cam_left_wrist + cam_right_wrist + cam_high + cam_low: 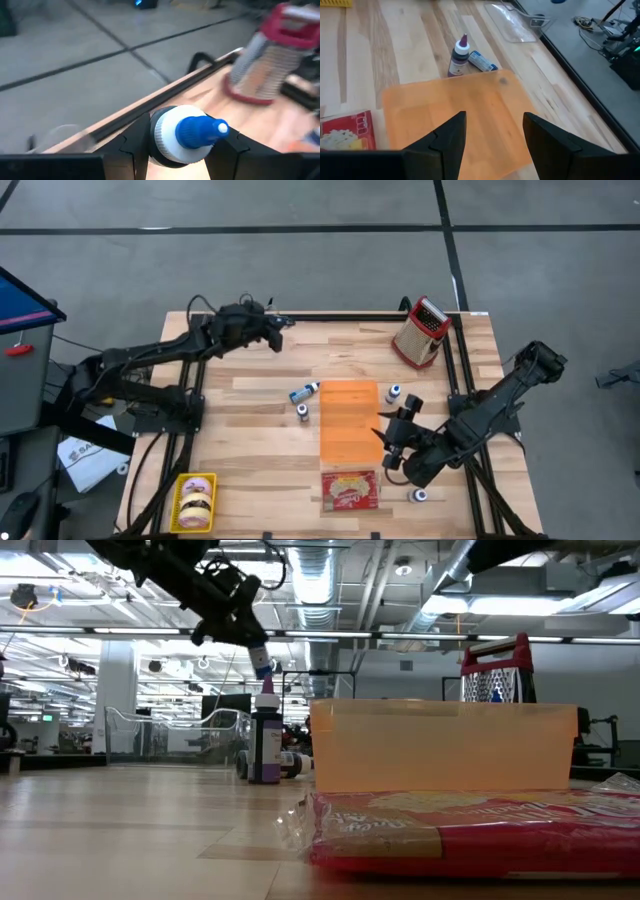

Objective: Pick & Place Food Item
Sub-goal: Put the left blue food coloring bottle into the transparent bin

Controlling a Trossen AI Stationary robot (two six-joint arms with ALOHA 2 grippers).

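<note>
Left hand (181,150) is clamped on a blue-capped bottle (187,134), carried up off the counter (250,430) around 11 o'clock, so it's mid-carry I'd guess. Right hand (492,137) hangs with fingers apart and empty over the orange tray (460,120) near centre, probably waiting its turn

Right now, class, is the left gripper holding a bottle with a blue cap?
Yes: in the left wrist view the left gripper is shut on a blue-capped bottle, its fingers pressed against both sides.
</note>
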